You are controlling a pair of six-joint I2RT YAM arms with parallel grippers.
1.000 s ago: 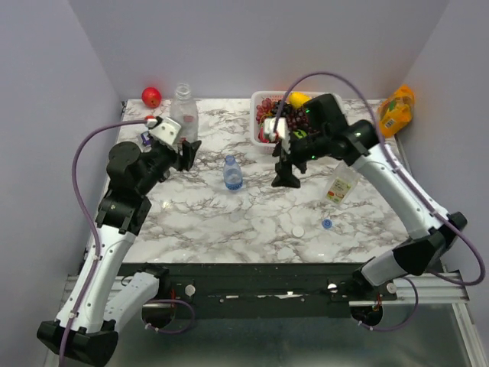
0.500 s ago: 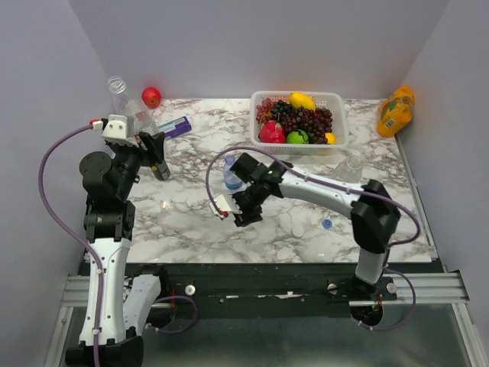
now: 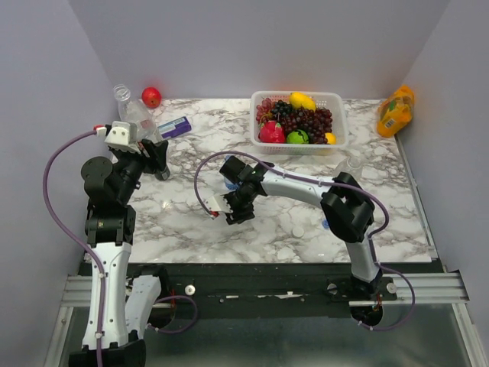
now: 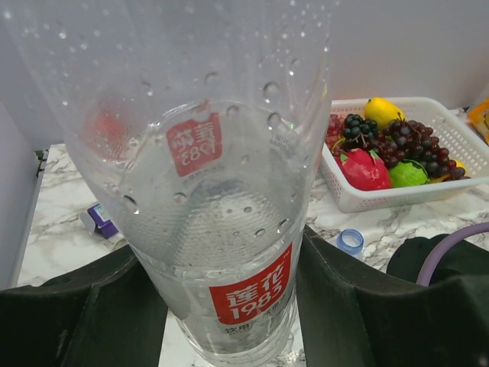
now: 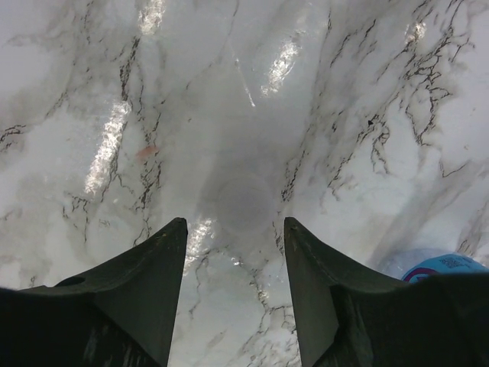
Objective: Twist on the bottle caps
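Marble tabletop with two arms at work. The left gripper is clamped on the lower body of a clear bottle, held tilted with its neck away from the fingers. The right gripper points down, jaws partly apart and empty. A white cap lies just beyond its fingertips, and a blue-labelled bottle stands beside one finger.

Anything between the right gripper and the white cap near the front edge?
Only bare marble table between the right gripper and the white cap, per the top view.
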